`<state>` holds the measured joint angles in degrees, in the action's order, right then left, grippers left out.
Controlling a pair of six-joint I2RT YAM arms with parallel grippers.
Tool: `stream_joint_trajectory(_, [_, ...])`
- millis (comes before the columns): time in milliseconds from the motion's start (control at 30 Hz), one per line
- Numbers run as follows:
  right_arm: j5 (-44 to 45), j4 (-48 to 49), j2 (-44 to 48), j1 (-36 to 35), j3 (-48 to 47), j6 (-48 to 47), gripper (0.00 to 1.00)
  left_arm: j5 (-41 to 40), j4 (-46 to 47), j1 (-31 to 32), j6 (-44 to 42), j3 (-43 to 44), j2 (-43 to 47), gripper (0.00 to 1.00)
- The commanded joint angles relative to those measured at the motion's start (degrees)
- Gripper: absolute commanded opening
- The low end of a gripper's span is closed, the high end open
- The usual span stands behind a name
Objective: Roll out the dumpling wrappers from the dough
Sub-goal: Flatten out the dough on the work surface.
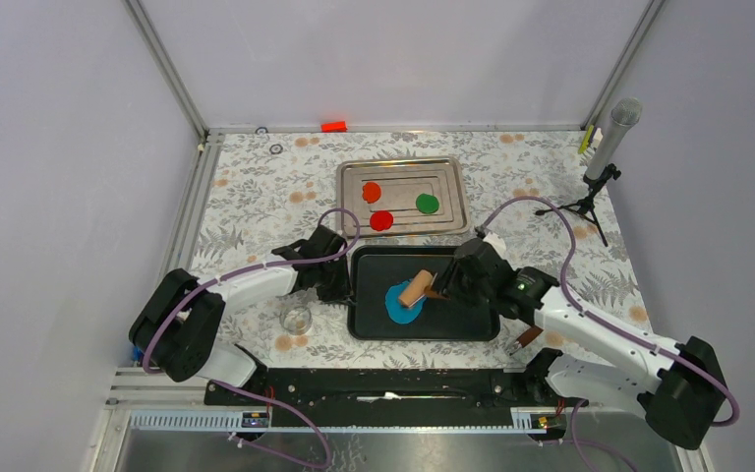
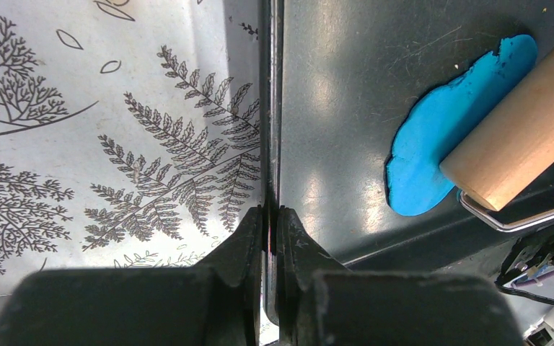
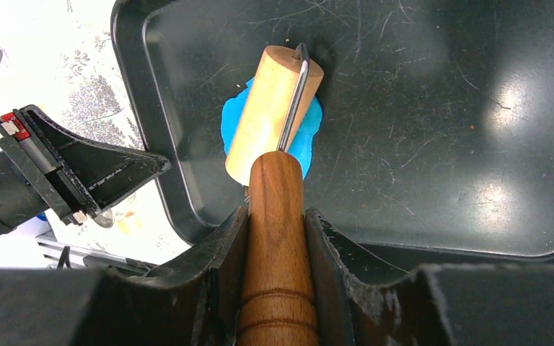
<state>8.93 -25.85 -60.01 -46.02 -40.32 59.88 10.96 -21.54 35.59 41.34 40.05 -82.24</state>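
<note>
Centrally, the right gripper (image 3: pixel 277 216) clamps the handle of the wooden roller (image 3: pixel 268 108), whose barrel rests on the flattened blue dough (image 2: pixel 433 137) in the black tray (image 3: pixel 440 108). The left gripper (image 2: pixel 269 220) pinches that tray's left rim. Three coloured dumpling wrappers (image 1: pixel 381 220) lie in the steel tray (image 1: pixel 450 187) behind.

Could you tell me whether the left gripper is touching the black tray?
Touching. The left wrist view shows the left gripper shut on the rim of the black tray.
</note>
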Motion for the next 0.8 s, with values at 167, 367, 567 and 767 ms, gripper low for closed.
stream_joint_trajectory(167, [2.7,-9.3,4.2,0.0,3.3,0.3,0.0,1.3,0.8,-0.8,-1.5,2.5,1.0,0.0])
stream_joint_trajectory(367, [2.3,-7.7,3.0,0.0,4.1,-0.2,0.0,1.8,1.1,-1.0,-1.4,2.4,0.4,0.0])
stream_joint_trajectory(567, [2.7,-2.8,-1.2,0.0,5.4,-0.5,0.0,1.5,1.2,-1.0,-1.0,1.9,1.3,0.0])
stream_joint_trajectory(767, [0.7,1.3,-1.4,0.8,10.2,2.3,0.0,1.4,1.1,-1.0,-0.8,1.7,1.4,0.0])
